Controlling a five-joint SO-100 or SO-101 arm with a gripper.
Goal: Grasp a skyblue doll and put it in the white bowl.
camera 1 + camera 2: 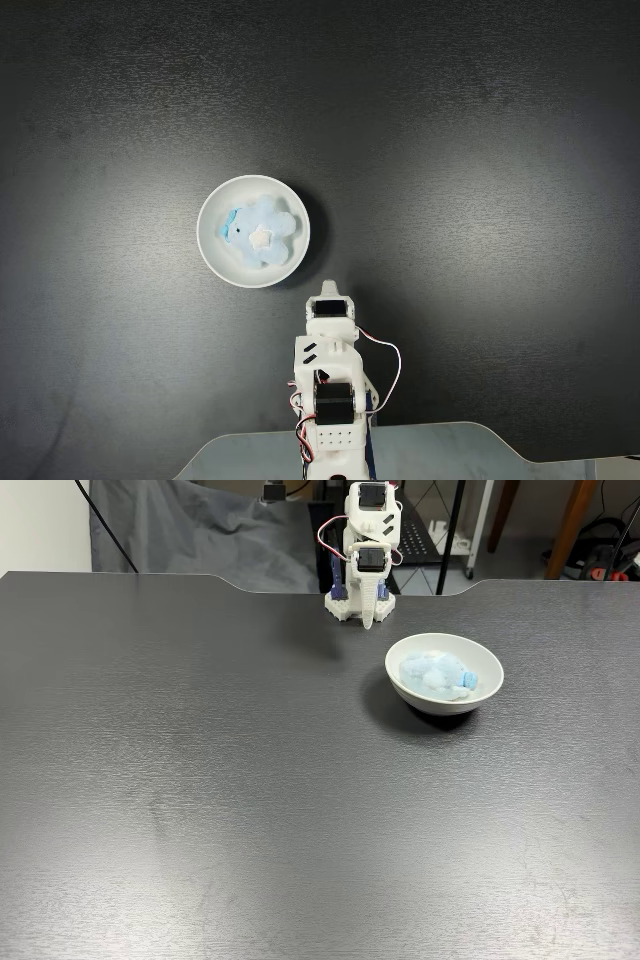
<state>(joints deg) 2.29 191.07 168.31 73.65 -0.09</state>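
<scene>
One small, fluffy sky-blue plush doll [258,232] lies inside the round, glossy white bowl [212,250] on the dark, matte grey table [480,150]. In the view from above its white star faces up and a darker blue part points to the picture's left; in the view across the table the doll [433,673] sits low in the bowl [478,688], below the rim, with nothing hanging over the edge.

The white, two-finger gripper [328,287] of the arm is folded back near its base, just beside the bowl but apart from it, and holds nothing. In the view across the table the gripper [368,622] points down at the table close to the arm's foot. The fingers look drawn together, though at this size I cannot tell for certain whether a narrow gap remains.

Judging from how things lie, the placing step is done and the arm is at its rest pose. Nothing further seems called for, beyond keeping the arm clear of the bowl so it is not knocked.
</scene>
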